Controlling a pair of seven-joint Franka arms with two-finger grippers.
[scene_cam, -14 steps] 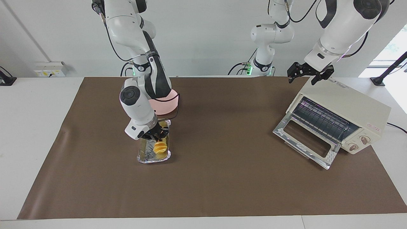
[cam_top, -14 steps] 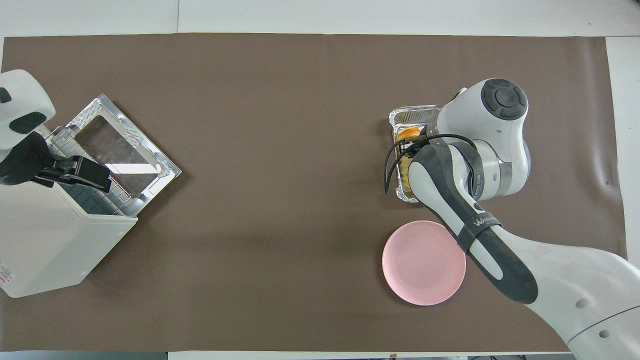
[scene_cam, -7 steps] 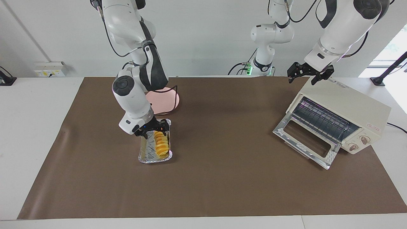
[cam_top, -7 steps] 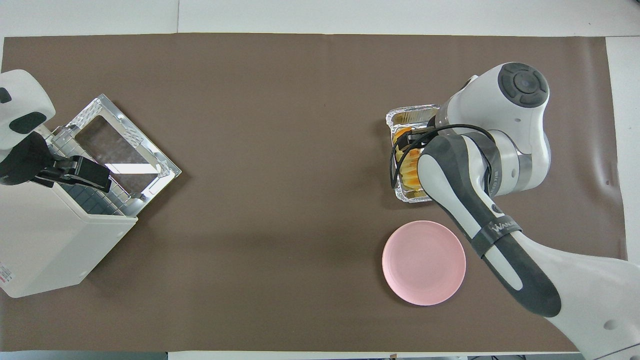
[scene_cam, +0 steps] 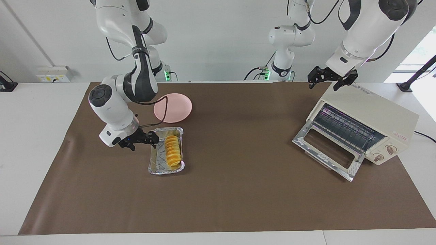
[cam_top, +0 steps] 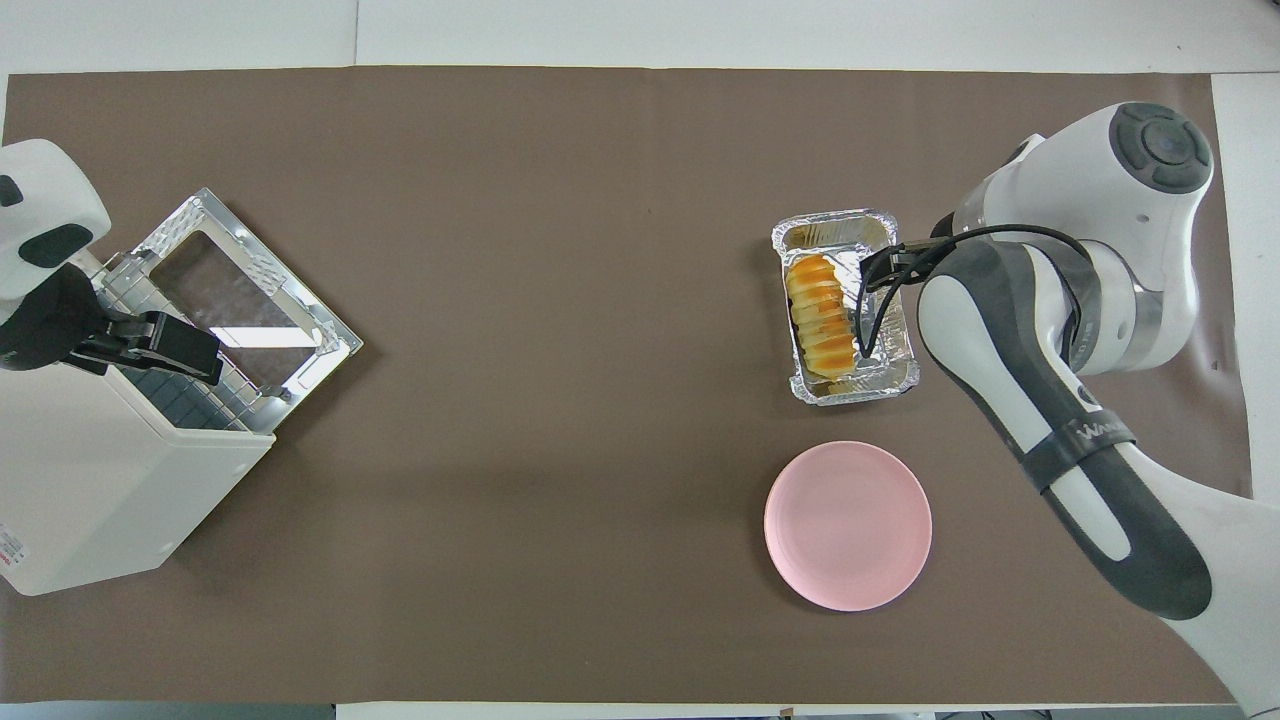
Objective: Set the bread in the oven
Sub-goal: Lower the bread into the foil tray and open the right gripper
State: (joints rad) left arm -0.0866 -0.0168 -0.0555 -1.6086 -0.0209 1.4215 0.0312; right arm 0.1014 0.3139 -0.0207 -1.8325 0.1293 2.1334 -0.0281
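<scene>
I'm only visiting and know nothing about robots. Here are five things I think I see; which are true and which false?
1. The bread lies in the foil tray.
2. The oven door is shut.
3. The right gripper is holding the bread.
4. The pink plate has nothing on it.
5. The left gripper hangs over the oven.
1. True: the bread lies in the foil tray.
2. False: the oven has its door dropped open.
3. False: the right gripper is open beside the tray, gripping nothing.
4. True: the pink plate is bare.
5. True: the left gripper waits over the oven's top.
</scene>
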